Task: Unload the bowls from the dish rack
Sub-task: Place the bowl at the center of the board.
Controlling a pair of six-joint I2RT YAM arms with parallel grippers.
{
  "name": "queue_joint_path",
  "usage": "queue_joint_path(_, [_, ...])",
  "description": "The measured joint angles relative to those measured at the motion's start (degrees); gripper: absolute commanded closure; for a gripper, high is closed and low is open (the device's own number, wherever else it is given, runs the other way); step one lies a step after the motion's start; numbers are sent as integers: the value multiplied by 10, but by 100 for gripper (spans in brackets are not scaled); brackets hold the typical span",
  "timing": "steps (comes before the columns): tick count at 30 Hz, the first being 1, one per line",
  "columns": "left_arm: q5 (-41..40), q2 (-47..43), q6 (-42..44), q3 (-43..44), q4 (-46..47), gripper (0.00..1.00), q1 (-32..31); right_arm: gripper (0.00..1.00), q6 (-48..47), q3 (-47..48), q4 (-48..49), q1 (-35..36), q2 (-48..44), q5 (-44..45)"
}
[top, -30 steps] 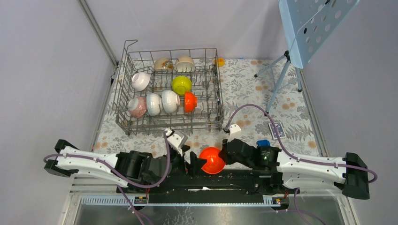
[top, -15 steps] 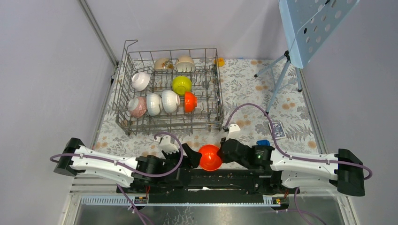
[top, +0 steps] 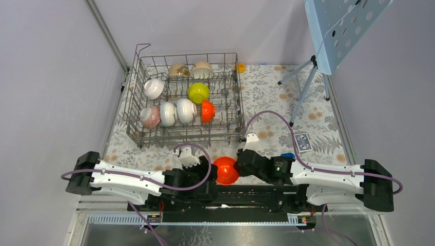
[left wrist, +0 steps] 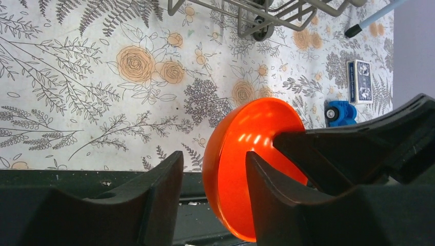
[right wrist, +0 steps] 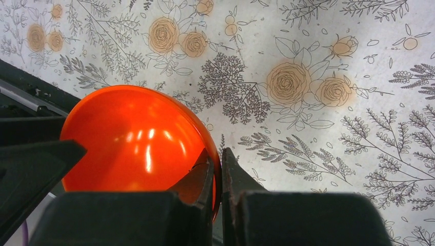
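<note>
An orange-red bowl (top: 225, 170) hangs on its side above the table's near edge, between the two arms. My right gripper (top: 239, 165) is shut on its rim (right wrist: 217, 155), one finger inside the bowl (right wrist: 133, 138) and one outside. My left gripper (top: 210, 171) straddles the opposite rim (left wrist: 214, 156), jaws partly open; a gap shows between the left finger and the bowl (left wrist: 246, 148). The grey wire dish rack (top: 138, 87) at the back left holds several bowls, among them a white one (top: 153, 88), a yellow-green one (top: 198, 93) and an orange one (top: 207, 111).
A small blue toy car (top: 288, 156) and a card deck (top: 302, 142) lie on the flowered cloth right of the bowl. A tripod stand (top: 308, 77) with a perforated plate is at the back right. A small yellow thing (top: 239, 67) sits at the rack's back right corner.
My left arm has swung right and its jaws have narrowed around the orange bowl's rim. The right arm has carried the bowl slightly left and away from the near edge.
</note>
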Motion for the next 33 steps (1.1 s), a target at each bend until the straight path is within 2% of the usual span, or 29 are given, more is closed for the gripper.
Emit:
queue_joint_path(4, [16, 0, 24, -4, 32, 67, 24, 100, 0, 2, 0, 0, 1, 0])
queue_joint_path(9, [43, 2, 64, -20, 75, 70, 43, 100, 0, 4, -2, 0, 6, 0])
queue_joint_path(11, [50, 9, 78, -20, 84, 75, 47, 100, -1, 6, -9, 0, 6, 0])
queue_joint_path(15, [60, 29, 99, -21, 91, 100, 49, 100, -7, 9, -20, 0, 10, 1])
queue_joint_path(16, [64, 32, 107, -21, 94, 100, 48, 98, -10, 10, -24, 0, 12, 0])
queue_joint_path(20, [72, 42, 124, -21, 97, 100, 48, 66, -22, 24, -39, 1, 21, -1])
queue_joint_path(22, [79, 42, 123, -22, 97, 100, 49, 56, -24, 33, -40, 2, 21, 0])
queue_joint_path(26, [83, 42, 122, -22, 101, 100, 49, 52, -36, 54, -59, 2, 21, 2])
queue_joint_path(33, [85, 57, 122, -22, 100, 100, 49, 52, -56, 69, -104, 2, 18, 6])
